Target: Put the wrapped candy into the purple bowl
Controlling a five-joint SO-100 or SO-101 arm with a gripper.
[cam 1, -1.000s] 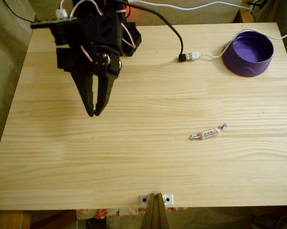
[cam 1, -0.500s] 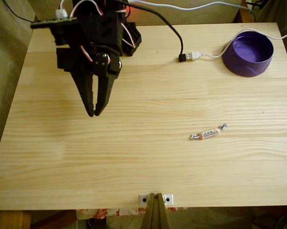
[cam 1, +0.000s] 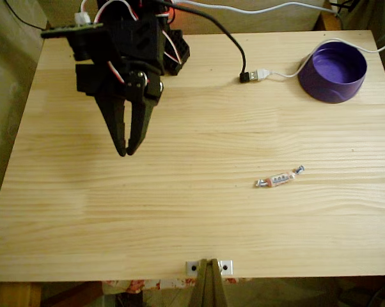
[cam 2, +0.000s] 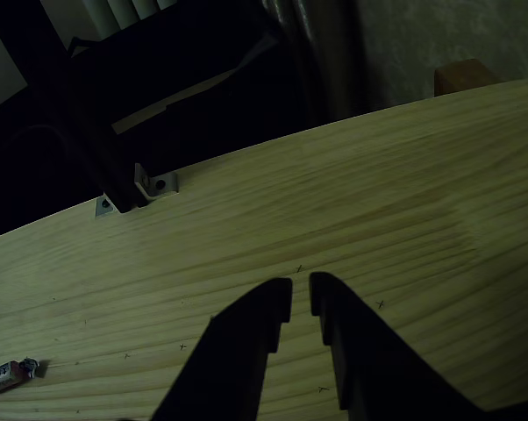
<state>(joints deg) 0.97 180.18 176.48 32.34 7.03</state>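
Candy [cam 1: 279,178] lies on the bare wooden table [cam 1: 199,217] toward the near edge in the fixed view, where we also see a small metal bracket [cam 1: 209,266] bolted at the rim. The wrapped sweet rests at a slight slant, twisted ends out, with open board all around it. In the other view we find it again at the lower left corner [cam 2: 8,374], well off to the side of the fingertips.

Farther back, we see the gripper [cam 1: 125,152] hanging over the left half of the board, fingers pointing down, nearly closed with only a thin slit between the tips and nothing held [cam 2: 300,300]. We judge the task at its start: the reach has not begun. The next move calls for a swing across toward the candy, opening the jaws wider and lining them across its short side.

At the far right corner sits the purple bowl [cam 1: 332,71], close to the table's back and right edges, with a white USB plug [cam 1: 263,74] and cable just beside it; the drop should keep clear of those.
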